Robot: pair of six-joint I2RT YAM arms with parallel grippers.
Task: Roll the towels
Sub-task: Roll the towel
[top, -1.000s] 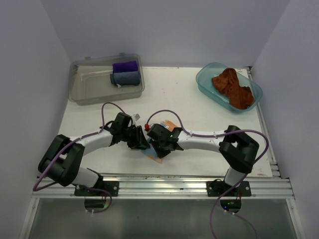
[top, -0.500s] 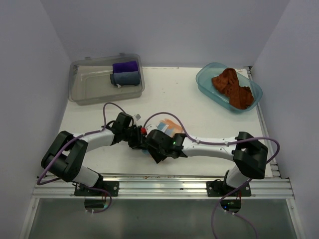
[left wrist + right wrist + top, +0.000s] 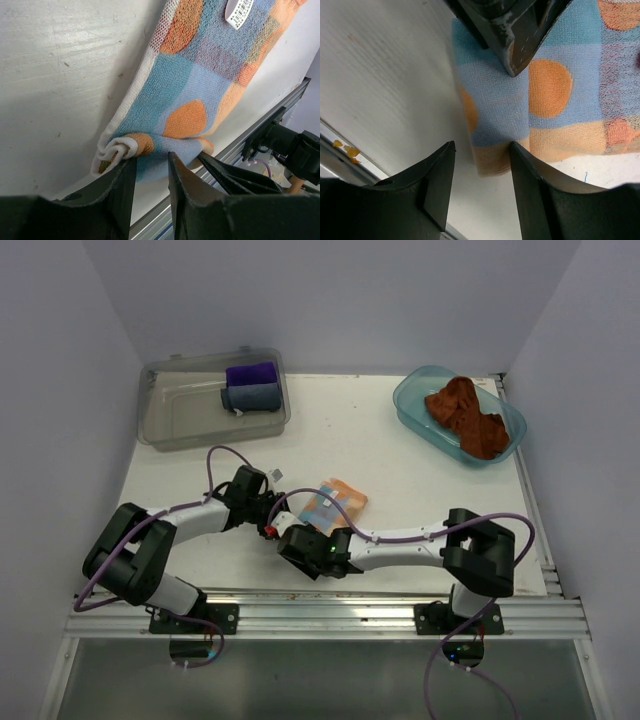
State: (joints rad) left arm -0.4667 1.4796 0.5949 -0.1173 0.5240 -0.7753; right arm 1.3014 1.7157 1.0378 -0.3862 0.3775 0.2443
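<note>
The patterned towel [image 3: 336,501] in pale blue, orange and white lies on the table, its near edge rolled up [image 3: 121,147]. My left gripper [image 3: 272,518] [image 3: 150,162] is closed on that rolled edge, and blue cloth bulges between its fingertips. My right gripper [image 3: 296,536] [image 3: 482,150] faces it from the other side with its jaws open, and the towel's orange corner [image 3: 492,159] lies loose between them. The rust-brown towel [image 3: 466,416] sits crumpled in the blue tub [image 3: 408,403] at the back right.
A clear grey lidded box [image 3: 178,418] at the back left holds a purple cloth [image 3: 250,373] and a grey-blue cloth [image 3: 252,397]. The metal rail [image 3: 330,610] runs along the table's near edge, on the near side of both grippers. My right arm's finger [image 3: 227,172] lies beside the roll.
My right gripper has opened and let go of the patterned towel, staying almost in place. More of the towel shows now. The left gripper has hardly moved.
</note>
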